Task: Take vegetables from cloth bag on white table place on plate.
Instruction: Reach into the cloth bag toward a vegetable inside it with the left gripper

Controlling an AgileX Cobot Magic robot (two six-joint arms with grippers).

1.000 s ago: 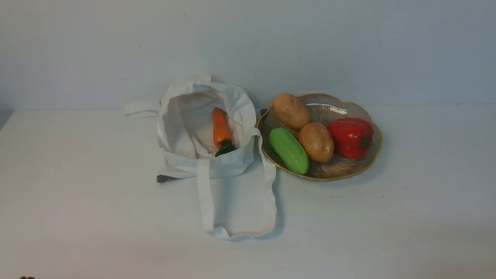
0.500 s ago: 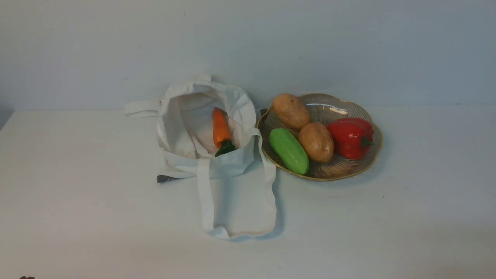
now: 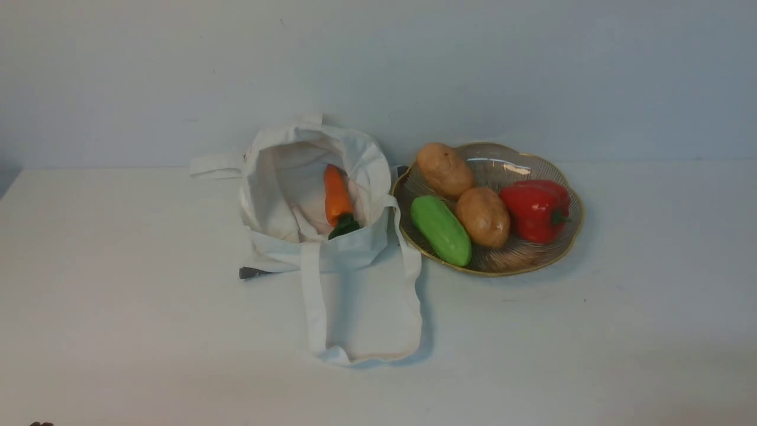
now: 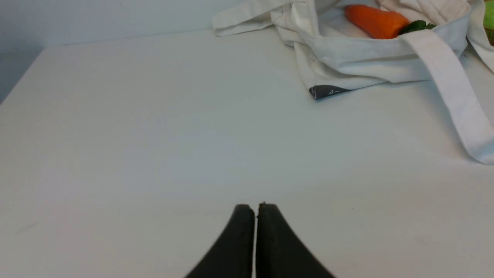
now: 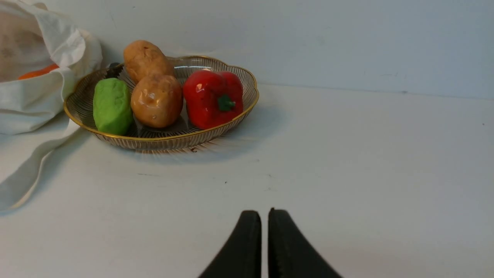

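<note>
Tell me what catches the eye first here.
The glossy red pepper stands out, on the right side of the gold-rimmed plate. Left of it on the plate lies a bright green cucumber. Farther left, an orange carrot glows inside the white cloth bag.

Red pepper [image 5: 212, 98], potatoes [image 5: 156, 101], green cucumber [image 5: 112, 106] in gold-rimmed plate [image 5: 162, 143].

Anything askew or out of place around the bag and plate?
Nothing is spilled or visibly damaged. Slightly odd: one potato leans over the rim of the plate, and a strap of the cloth bag sprawls toward the robot.
</note>
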